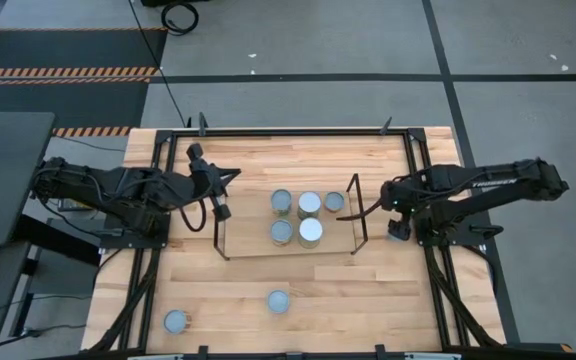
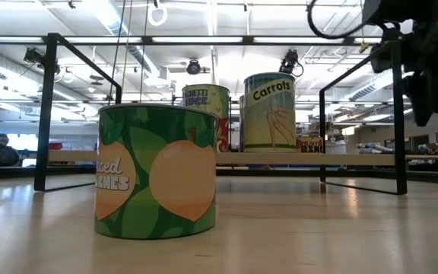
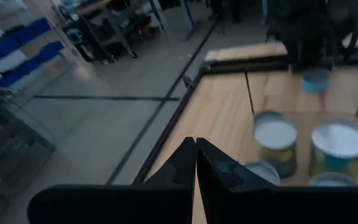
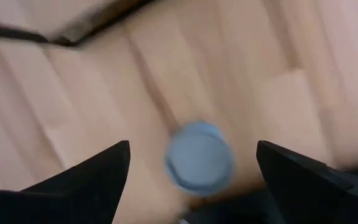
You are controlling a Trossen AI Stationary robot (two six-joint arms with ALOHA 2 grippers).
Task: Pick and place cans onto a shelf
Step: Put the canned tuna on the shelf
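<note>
Wooden table [image 1: 298, 275] seen from above, and five cans sit on the shelf [image 1: 248, 243], clustered toward its right half: three in the back row, two in front, the brightest lids at [image 1: 310, 203] and [image 1: 311, 231]. Two more cans stand loose on the table nearer the front edge, one about centre [image 1: 279, 301] and one by the left corner [image 1: 176, 321]. Left gripper [image 1: 221, 211] hovers at the shelf's left wire frame, and its wrist view shows the jaws pinched together with nothing between them, fingers [image 3: 188, 168] touching. Right gripper [image 1: 398, 230] sits just off the shelf's right end, jaws spread wide; its wrist view looks down on one round blue-grey lid [image 4: 199, 155] between the two open fingers [image 4: 98, 171], blurred, on bare wood. Down at table height, a green can with orange fruit on its label [image 2: 157, 171] stands close up, and behind it on the shelf a can marked Carrots [image 2: 269, 112] rises tallest.
</note>
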